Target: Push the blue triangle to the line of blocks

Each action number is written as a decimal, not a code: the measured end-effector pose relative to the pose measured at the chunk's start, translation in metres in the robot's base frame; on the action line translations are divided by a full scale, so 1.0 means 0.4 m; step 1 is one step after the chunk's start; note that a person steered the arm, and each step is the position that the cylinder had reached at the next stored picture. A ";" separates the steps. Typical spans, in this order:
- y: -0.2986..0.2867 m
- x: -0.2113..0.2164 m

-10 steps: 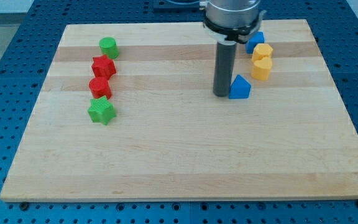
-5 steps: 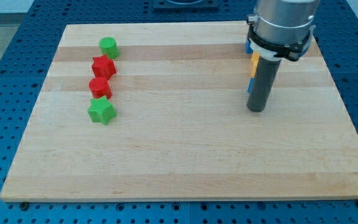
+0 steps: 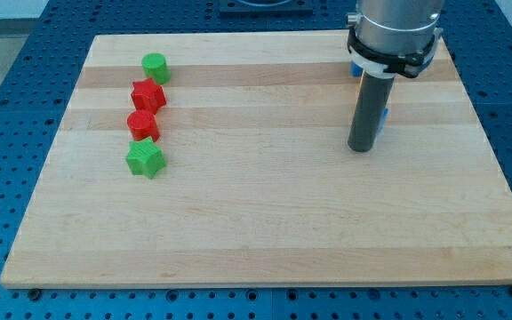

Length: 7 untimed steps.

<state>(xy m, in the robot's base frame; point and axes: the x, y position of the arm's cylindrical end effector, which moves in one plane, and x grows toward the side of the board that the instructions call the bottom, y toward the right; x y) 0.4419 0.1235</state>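
Note:
My tip [image 3: 360,148] rests on the wooden board [image 3: 256,222] at the view's right. The rod stands in front of the blue triangle, and only a blue sliver [image 3: 386,114] shows at the rod's right edge. A second blue block shows as a sliver [image 3: 355,69] under the arm's collar. The orange blocks beside them are hidden behind the arm. At the view's left, a line of blocks runs top to bottom: a green cylinder [image 3: 155,65], a red block [image 3: 148,93], another red block [image 3: 142,123] and a green star [image 3: 145,159].
Blue perforated table [image 3: 7,107] surrounds the board on all sides. The board's right edge [image 3: 483,133] lies well to the right of the rod.
The rod moved right from the blue triangle's left side, then slightly back left. The triangle shifted right towards the orange blocks and is now mostly hidden behind the rod.

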 end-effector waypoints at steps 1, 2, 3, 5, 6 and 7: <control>0.000 -0.007; 0.002 -0.008; 0.006 -0.018; 0.012 -0.040; 0.013 -0.055; 0.013 -0.065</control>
